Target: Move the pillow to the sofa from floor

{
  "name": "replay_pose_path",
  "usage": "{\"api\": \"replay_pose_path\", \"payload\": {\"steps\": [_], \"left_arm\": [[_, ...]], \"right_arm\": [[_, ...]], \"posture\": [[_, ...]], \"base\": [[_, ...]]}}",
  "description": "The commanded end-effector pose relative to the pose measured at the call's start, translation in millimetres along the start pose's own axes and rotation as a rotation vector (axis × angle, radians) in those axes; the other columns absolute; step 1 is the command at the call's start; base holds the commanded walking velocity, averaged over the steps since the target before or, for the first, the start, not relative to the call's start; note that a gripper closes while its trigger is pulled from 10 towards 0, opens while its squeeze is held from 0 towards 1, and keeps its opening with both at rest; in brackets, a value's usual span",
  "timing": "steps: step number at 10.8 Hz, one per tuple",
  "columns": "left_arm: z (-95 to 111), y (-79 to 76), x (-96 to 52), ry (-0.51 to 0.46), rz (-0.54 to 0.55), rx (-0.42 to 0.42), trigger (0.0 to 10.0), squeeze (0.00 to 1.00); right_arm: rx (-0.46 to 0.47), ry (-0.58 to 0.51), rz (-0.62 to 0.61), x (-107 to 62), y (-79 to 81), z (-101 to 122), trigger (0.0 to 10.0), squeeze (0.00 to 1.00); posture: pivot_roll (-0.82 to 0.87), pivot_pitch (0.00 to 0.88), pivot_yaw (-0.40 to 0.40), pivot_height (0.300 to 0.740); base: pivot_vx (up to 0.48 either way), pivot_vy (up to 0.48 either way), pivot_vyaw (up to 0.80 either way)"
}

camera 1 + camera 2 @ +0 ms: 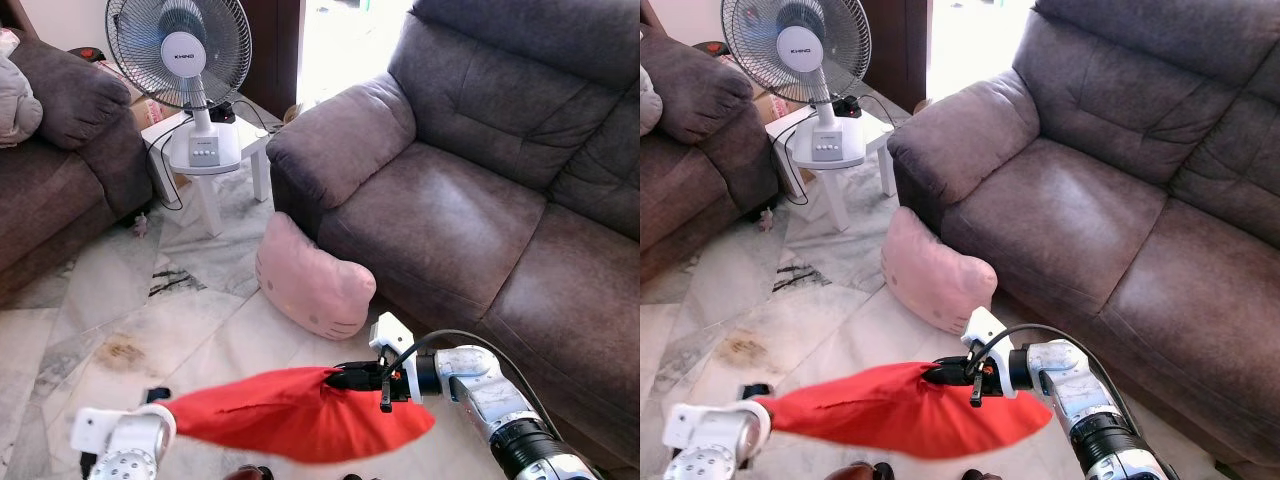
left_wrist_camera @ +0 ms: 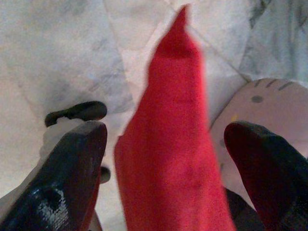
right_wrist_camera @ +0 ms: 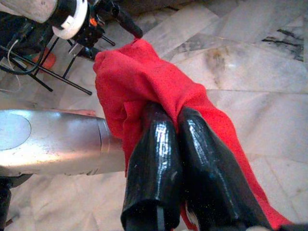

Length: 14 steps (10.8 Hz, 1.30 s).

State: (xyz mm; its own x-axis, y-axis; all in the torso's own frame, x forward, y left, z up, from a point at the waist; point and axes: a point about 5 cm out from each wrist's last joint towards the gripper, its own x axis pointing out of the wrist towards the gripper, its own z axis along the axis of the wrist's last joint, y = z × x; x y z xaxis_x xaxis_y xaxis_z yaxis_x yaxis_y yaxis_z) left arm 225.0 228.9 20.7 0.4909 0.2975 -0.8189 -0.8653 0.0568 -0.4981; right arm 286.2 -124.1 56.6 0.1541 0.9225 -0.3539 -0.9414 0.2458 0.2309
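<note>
Right wrist view shows the right gripper (image 3: pixel 185 130) clenched on a red cloth (image 1: pixel 290 412). Its other end sits between the left gripper's (image 2: pixel 163 159) spread fingers, away from the sofa (image 1: pixel 480 200). A pink pillow (image 1: pixel 310 280) lies against the sofa's base.

Both head views look forward and down from standing height onto the pale marble floor (image 1: pixel 100 310). They share the brown suede sofa (image 1: pixel 480 200) at two o'clock, the white pedestal fan (image 1: pixel 805 70) at eleven and the pink cat-face pillow (image 1: pixel 930 275) at twelve; the right eye's framing is offset a little. The left wrist view looks close along its end effector (image 2: pixel 163 159) over a red cloth down at the floor. The right wrist view sits just behind its end effector (image 3: pixel 180 139), facing the floor.
</note>
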Motion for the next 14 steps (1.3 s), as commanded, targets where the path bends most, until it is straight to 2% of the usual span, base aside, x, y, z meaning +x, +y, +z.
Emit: {"api": "replay_pose_path", "payload": {"steps": [1, 4, 6, 8, 10, 11, 14], "left_arm": [[-21.4, 15.0, 2.2, 0.051, 0.059, -0.002, 10.0, 0.0], [-12.7, 21.4, 19.8, 0.034, 0.084, -0.013, 10.0, 0.0], [2.9, 23.6, 30.3, -0.013, 0.076, -0.014, 10.0, 0.0], [22.4, -3.2, 22.6, -0.142, -0.079, 0.008, 10.0, 0.0], [18.0, -1.3, 27.7, -0.083, -0.055, 0.024, 10.0, 0.0], [3.7, -1.5, 28.6, -0.011, -0.088, 0.069, 10.0, 0.0], [-5.6, -3.4, 21.7, 0.019, -0.104, 0.1, 10.0, 0.0]], "right_arm": [[-0.066, -0.053, 0.003, -1.1, -3.7, 17.3, 10.0, 0.0], [-0.066, -0.054, 0.003, -2.1, -4.1, 17.7, 10.0, 0.0], [-0.068, -0.053, -0.01, -8.3, -6.2, 18.1, 10.0, 0.0], [-0.066, -0.051, -0.014, -10.0, -6.4, 17.5, 10.0, 0.0], [-0.065, -0.045, -0.01, -9.2, -6.2, 16.9, 10.0, 0.0], [-0.067, -0.042, -0.006, -9.1, -6.0, 17.0, 10.0, 0.0], [-0.065, -0.033, -0.008, -10.4, -6.4, 16.0, 10.0, 0.0]], "posture": [[0.19, 0.162, -0.073, 0.74], [0.18, 0.162, -0.075, 0.74], [0.17, 0.163, -0.075, 0.74], [0.17, 0.166, -0.082, 0.74], [0.17, 0.165, -0.084, 0.74], [0.17, 0.165, -0.086, 0.74], [0.17, 0.165, -0.087, 0.74]], "base": [[0.0, 0.0, 0.0], [0.0, 0.0, 0.0], [0.0, 0.0, 0.0], [0.0, 0.0, 0.0], [0.0, 0.0, 0.0], [0.0, 0.0, 0.0], [0.0, 0.0, 0.0]]}}
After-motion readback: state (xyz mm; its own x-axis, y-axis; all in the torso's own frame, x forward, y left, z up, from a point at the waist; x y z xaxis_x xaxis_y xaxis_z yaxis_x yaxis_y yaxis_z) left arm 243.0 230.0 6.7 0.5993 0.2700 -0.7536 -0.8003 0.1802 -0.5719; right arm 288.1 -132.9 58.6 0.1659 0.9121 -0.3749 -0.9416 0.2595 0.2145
